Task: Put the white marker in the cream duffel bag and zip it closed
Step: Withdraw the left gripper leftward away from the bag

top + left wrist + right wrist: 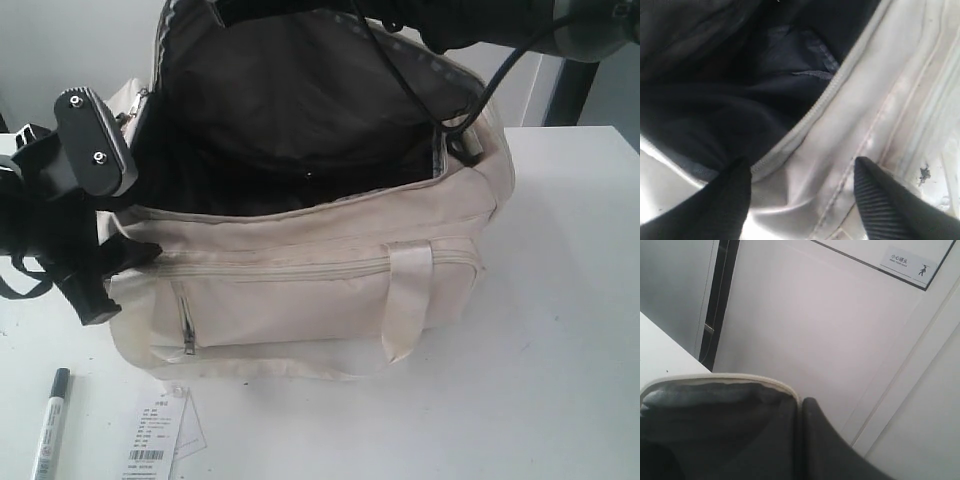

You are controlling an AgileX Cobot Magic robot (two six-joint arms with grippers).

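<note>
The cream duffel bag [300, 290] lies on the white table with its main opening gaping wide and its dark lining [300, 120] showing. Outside the bag, the white marker [50, 425] rests on the table at the front left. My left gripper [118, 278] is at the bag's left end, open, its fingers [735, 200] on either side of the cream rim and zipper [810, 115] without pinching them. Above the bag, my right gripper [220, 10] is shut on the raised edge of the bag's flap [720, 382], holding it up.
A white paper tag [155, 440] with a barcode lies on the table [560, 330] just right of the marker, in front of the bag. The right arm's black cable [490, 85] hangs over the bag's right end. A wall stands close behind.
</note>
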